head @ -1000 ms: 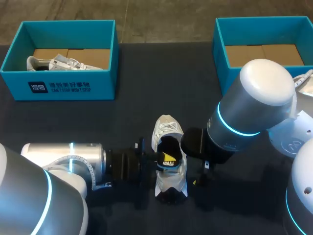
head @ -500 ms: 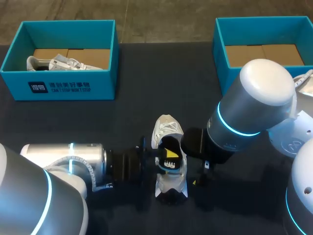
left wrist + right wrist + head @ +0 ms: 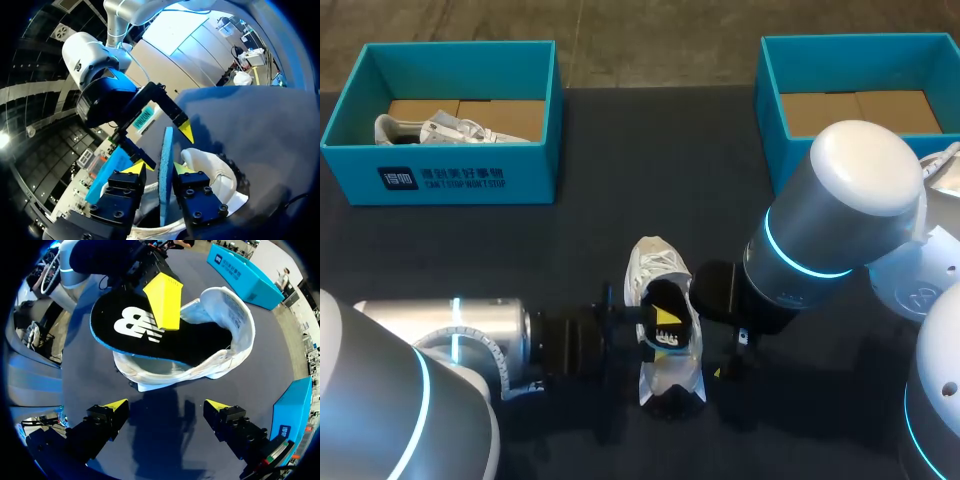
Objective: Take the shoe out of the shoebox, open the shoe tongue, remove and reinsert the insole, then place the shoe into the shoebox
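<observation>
While the white lace-up trainer (image 3: pixel 655 268) lies on the dark table (image 3: pixel 620 200) about midway between the two arms, its black foam insole with a blue edge (image 3: pixel 150 335) has one end raised out of the opening and the other end down inside. The left gripper (image 3: pixel 665 328) comes in from the side and is closing on that insole. In the left wrist view the blue edge stands upright between the two yellow tips. The right wrist view shows one yellow tip just over the black top face. A white logo is printed on that face, just beside the tip.

The right gripper (image 3: pixel 165 407) hangs just beside the trainer over bare table, its fingers spread wide with nothing between them.

At the far left of the table stands a teal cardboard shoebox (image 3: pixel 530 170) with dark print and a small black emblem on its front wall. A second white shoe (image 3: pixel 450 128) lies inside it on the brown floor. A matching teal shoebox (image 3: pixel 770 120) stands at the far right, showing only its brown floor.
</observation>
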You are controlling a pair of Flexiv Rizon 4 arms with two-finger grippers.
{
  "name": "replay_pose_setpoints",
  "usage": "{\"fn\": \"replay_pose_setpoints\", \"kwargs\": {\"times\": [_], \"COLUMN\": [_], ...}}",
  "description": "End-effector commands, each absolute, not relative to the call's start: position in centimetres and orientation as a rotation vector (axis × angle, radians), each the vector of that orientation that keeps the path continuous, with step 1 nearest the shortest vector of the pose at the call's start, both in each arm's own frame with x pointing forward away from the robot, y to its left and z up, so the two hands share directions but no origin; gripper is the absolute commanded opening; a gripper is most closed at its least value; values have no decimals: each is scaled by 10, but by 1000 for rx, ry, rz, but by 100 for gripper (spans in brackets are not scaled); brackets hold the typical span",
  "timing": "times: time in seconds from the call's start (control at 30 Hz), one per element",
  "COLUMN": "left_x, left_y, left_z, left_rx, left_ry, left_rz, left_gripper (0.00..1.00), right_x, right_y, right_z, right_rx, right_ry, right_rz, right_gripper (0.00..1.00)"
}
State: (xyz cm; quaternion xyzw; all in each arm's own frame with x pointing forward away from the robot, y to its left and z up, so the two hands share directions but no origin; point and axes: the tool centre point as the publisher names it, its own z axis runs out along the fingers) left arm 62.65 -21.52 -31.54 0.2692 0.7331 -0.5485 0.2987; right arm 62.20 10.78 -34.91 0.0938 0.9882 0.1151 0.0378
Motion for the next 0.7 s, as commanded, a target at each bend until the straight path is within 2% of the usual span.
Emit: {"fn": "replay_pose_setpoints", "kwargs": {"times": [0.03, 0.1, 0.13, 0.17, 0.7], "left_x": [619, 618, 617, 617, 633], "left_y": [-213, -213, -214, -215, -220], "left_z": [-310, -310, -310, -310, -332], "left_rx": [702, 700, 699, 699, 713], "left_ry": [1964, 1968, 1972, 1976, 1991], "left_rz": [-1437, -1433, -1434, -1433, -1394], "left_gripper": [15, 8, 1, 0, 0], "right_x": [621, 621, 621, 621, 621], "right_y": [106, 106, 106, 106, 106], "right_z": [-350, -350, -350, -350, -350], "right_rx": [286, 286, 286, 286, 286], "right_ry": [3031, 3031, 3031, 3031, 3031], "right_rz": [358, 358, 358, 358, 358], "right_gripper": [100, 100, 100, 100, 100]}}
